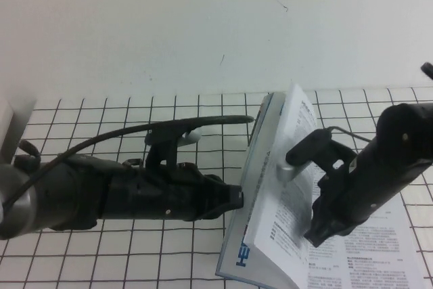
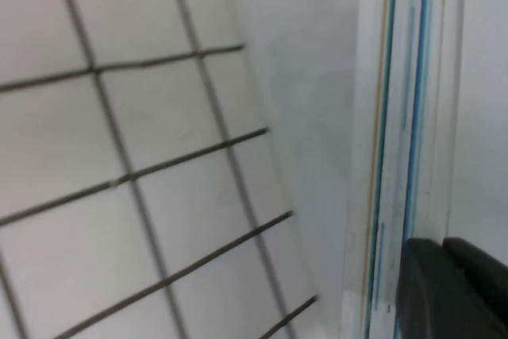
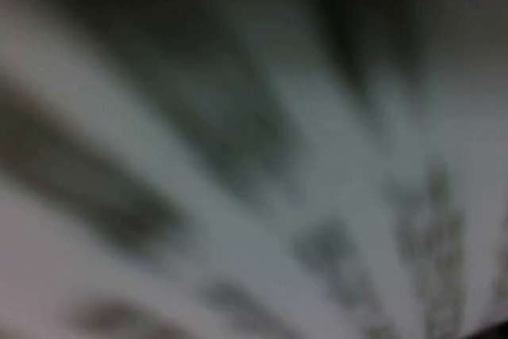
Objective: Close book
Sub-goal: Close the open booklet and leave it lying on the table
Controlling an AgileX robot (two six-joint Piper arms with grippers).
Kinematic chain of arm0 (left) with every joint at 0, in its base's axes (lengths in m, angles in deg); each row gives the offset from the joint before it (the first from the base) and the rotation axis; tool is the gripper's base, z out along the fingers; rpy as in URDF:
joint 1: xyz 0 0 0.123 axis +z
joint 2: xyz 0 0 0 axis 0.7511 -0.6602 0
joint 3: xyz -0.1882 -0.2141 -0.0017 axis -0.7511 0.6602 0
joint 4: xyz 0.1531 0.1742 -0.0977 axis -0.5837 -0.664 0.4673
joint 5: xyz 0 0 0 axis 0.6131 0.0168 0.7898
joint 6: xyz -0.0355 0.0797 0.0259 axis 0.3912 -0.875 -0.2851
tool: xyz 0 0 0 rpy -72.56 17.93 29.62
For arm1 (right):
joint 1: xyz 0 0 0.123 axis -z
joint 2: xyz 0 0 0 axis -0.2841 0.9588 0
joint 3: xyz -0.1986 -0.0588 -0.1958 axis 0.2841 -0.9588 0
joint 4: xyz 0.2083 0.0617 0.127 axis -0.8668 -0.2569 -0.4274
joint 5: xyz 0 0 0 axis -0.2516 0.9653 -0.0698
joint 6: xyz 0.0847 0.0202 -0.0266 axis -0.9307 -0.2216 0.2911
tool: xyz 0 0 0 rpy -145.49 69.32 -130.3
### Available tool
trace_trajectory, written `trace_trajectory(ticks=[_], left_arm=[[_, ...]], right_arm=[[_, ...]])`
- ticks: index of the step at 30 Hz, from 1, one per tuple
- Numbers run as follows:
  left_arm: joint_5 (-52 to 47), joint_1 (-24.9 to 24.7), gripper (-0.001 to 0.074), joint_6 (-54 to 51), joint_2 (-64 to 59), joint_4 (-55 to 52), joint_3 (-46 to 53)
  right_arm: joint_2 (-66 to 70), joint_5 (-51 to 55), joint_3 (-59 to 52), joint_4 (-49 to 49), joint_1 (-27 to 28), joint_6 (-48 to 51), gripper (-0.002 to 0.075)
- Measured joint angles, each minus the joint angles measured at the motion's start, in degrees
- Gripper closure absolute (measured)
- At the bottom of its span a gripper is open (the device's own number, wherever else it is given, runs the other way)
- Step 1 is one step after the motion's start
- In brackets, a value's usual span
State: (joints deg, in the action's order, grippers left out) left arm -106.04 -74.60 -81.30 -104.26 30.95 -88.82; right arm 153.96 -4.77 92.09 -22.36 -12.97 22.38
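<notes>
Grippers sit on either side of the book (image 1: 258,187), which lies at the right of the gridded surface (image 1: 135,248) with its left half lifted. The left gripper (image 1: 235,197) lies low, its tip against the outside of the raised cover (image 1: 238,252). I'd say it is there to prop the cover up and tip it over. The right gripper (image 1: 316,231) comes in from the other side and rests on the standing pages (image 1: 284,214). It looks placed to steady them or guide them down as the cover comes across. I cannot tell whether either gripper is open or closed. The book is about half shut, with the flat printed page on the right not yet covered.

The high view gives the whole arrangement. The left wrist view shows what it cannot: the cover's edge (image 2: 397,117) close up, with thin blue and orange lines, rising clear of the surface (image 2: 119,156), and a dark part of the left gripper (image 2: 452,295) just beside it. The right wrist view is only grey and dark smears, too close to read.
</notes>
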Motion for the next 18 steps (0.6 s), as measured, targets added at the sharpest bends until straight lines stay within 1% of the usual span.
trace_trajectory(ticks=[6,12,15,18], left_arm=[[-1.2,-0.7,0.0738,5.1,5.0,-3.9,-2.5],[-2.1,-1.6,0.0738,8.7,10.5,-6.9,-4.3],[-2.0,-3.6,0.0738,11.1,13.8,-9.8,-5.6],[-2.3,-6.0,0.0738,14.8,17.3,-15.7,-6.9]], right_arm=[[-11.2,1.1,0.0,0.9,1.8,-0.5,0.0729],[-22.6,4.3,3.6,1.6,2.3,-1.8,0.0729],[-27.6,6.4,6.1,1.7,2.3,-2.4,0.0729],[-32.2,9.7,9.0,3.1,2.3,-3.2,0.0729]])
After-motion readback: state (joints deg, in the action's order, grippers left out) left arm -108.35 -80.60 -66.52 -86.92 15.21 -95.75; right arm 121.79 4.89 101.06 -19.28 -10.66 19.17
